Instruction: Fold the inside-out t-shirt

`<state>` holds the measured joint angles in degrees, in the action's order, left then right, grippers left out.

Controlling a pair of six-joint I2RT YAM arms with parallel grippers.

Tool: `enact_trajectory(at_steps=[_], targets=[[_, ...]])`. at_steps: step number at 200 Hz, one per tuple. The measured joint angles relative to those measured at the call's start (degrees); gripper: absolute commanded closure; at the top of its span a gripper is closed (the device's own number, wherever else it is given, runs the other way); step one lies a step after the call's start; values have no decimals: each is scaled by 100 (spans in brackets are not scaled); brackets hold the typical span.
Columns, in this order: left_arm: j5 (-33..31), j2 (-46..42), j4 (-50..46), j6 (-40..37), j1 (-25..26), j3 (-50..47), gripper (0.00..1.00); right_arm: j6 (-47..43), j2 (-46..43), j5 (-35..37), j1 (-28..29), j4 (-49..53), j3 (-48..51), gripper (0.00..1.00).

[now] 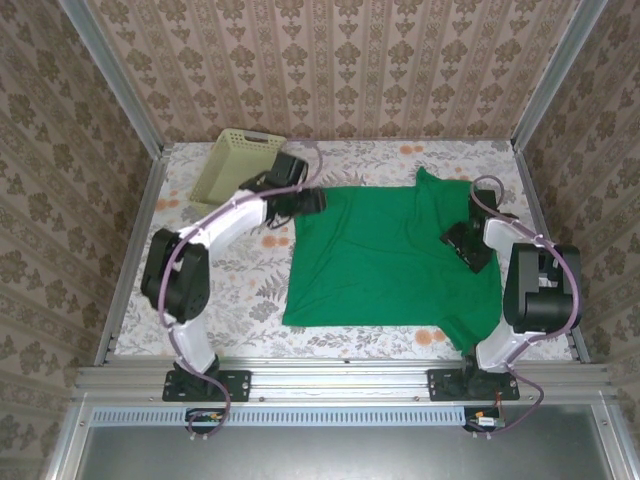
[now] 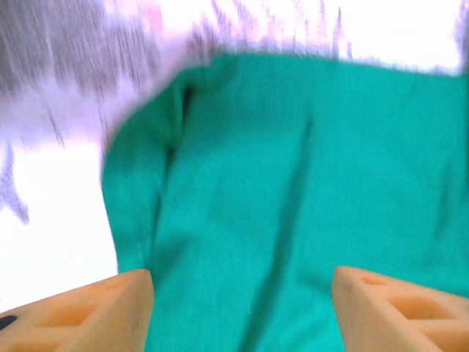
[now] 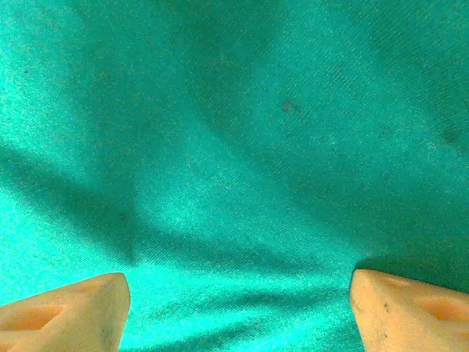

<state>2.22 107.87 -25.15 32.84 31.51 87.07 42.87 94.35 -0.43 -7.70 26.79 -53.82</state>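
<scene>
Lying flat on the table, the green t-shirt fills the middle. The left gripper is wide open at its far left corner, the right gripper wide open over its right side. Pinch just the edges, together.

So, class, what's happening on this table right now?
Two robot arms are working on a plain bright green cloth t-shirt, spread out on the floral-patterned table. The left arm's fingers stand apart over its far left edge; the right arm's fingers stand apart over its right side. Neither pair grips cloth. A pale yellow-green plastic lattice basket sits at the far left corner, apart from the shirt.
</scene>
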Motion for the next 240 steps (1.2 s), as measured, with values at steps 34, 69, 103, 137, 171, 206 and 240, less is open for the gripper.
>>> enact_trajectory(at_steps=[34,69,103,137,171,206,240], targets=[[-337,1283,-426,-273,-44,1493,32,-153,-131,50,179,175,-337,19],[-549,2422,-1069,-459,7,2702,30,-461,-175,153,476,173,-769,19],[-813,3320,-1676,-553,74,4046,35,-715,74,149,540,173,-1113,19],[-1158,3939,-2221,-592,109,4990,47,-804,612,122,540,173,-1292,18],[-1335,4035,-2524,-597,-7,4940,58,-669,988,155,435,238,-1362,18],[-1510,3703,-2326,-595,-203,4227,61,-385,994,348,-114,260,-1239,18],[-1646,3281,-2304,-621,-424,3670,65,-214,890,483,-483,282,-984,19]])
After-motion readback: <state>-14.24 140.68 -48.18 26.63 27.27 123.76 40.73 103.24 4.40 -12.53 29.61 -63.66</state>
